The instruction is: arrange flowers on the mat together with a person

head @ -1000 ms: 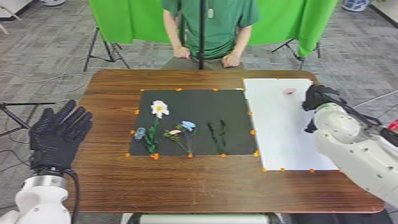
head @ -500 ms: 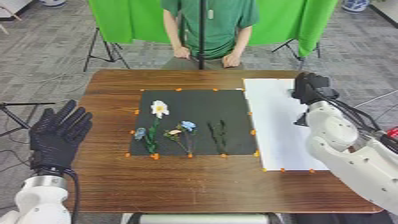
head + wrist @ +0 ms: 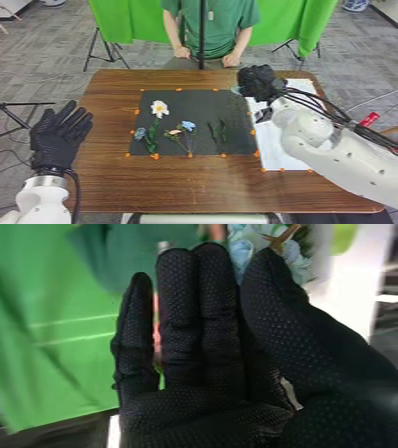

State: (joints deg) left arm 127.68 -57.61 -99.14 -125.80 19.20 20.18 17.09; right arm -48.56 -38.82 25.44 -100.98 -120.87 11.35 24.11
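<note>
My right hand (image 3: 257,82) is over the far right corner of the black mat (image 3: 187,100), beside the white sheet (image 3: 282,157). In the right wrist view, the hand (image 3: 200,334) pinches a pale blue flower (image 3: 242,249) between thumb and fingertips. On the mat lie a white flower (image 3: 160,108) with a green stem, a small blue flower (image 3: 139,133), a pinkish flower (image 3: 173,132), a blue flower (image 3: 188,125) and thin green stems (image 3: 218,135). Left of the mat, my left hand (image 3: 59,137) is held with straight fingers.
Orange tape pieces (image 3: 155,156) mark the edges of the mat and sheet on the brown table (image 3: 178,187). My right forearm, with black cables (image 3: 333,117), spans the sheet and the table's right edge.
My right hand has moved left from the far right of the white sheet to the mat's corner, with a bluish thing now showing at its fingertips. The left hand has kept still.
</note>
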